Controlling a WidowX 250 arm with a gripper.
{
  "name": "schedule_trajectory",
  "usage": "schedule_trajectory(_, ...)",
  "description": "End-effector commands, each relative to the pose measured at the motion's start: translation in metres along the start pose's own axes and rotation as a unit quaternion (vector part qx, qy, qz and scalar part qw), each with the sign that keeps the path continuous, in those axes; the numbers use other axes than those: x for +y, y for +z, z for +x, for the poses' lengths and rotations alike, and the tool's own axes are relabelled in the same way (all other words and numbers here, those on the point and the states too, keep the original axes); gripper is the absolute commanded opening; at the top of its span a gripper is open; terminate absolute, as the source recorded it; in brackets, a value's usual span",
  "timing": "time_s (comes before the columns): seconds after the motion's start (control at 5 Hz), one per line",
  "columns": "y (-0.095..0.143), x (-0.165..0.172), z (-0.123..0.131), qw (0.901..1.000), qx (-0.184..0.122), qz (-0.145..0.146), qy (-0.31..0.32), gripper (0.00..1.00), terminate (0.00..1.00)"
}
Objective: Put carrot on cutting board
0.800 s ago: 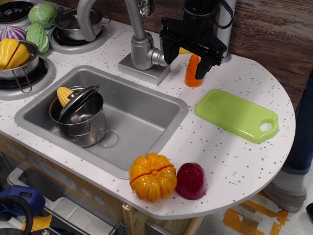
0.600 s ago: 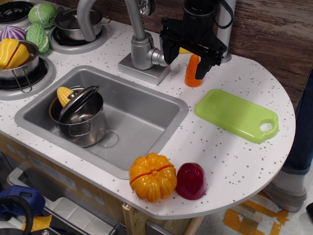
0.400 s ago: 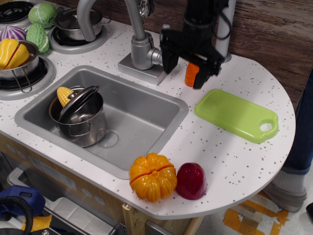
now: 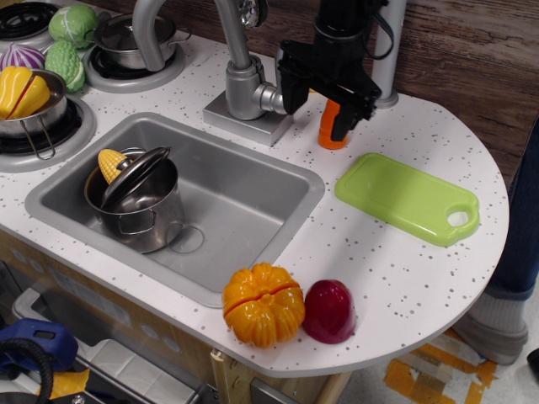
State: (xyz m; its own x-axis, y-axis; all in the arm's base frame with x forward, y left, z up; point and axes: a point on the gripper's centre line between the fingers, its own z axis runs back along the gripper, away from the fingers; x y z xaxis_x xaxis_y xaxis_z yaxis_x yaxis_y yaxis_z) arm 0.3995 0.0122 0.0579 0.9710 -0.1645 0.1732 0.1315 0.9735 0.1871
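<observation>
The black gripper (image 4: 321, 101) hangs over the far part of the speckled white countertop (image 4: 396, 278), just right of the faucet base (image 4: 246, 103). Its jaws stand apart, one on each side of the carrot (image 4: 329, 126). The near-right finger overlaps the carrot's right side; whether either finger touches the carrot cannot be determined from this view.

The carrot stands upright with its wide end on the countertop. Only its lower and middle sections are visible below the gripper body.

The cutting board (image 4: 408, 199) lies flat on the countertop, to the right of and nearer than the carrot, and clear of it. Its oval handle hole (image 4: 459, 219) is at the right end. The board surface carries nothing.

The sink (image 4: 244, 202) occupies the centre-left of the countertop. Inside it, at the left, sits a steel pot (image 4: 143, 209) with a tilted lid (image 4: 135, 174); a yellow corn cob (image 4: 111, 163) protrudes from the pot.

At the near edge of the countertop, an orange pumpkin (image 4: 263, 304) sits touching a dark red vegetable (image 4: 329, 311) on its right.

At the far left, a stove area holds a second pot (image 4: 135, 38), green vegetables (image 4: 69, 40) and a steel pan containing a yellow item.
</observation>
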Motion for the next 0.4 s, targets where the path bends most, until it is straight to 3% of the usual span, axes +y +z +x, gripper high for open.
schedule_trajectory(0.0,0.0103,0.0131,0.0210,0.9991,-0.041,0.001,-0.006,1.00,0.00)
schedule_trajectory(0.2,0.0061,0.0133,0.0283,0.9987,-0.049,-0.005,-0.011,1.00,0.00)
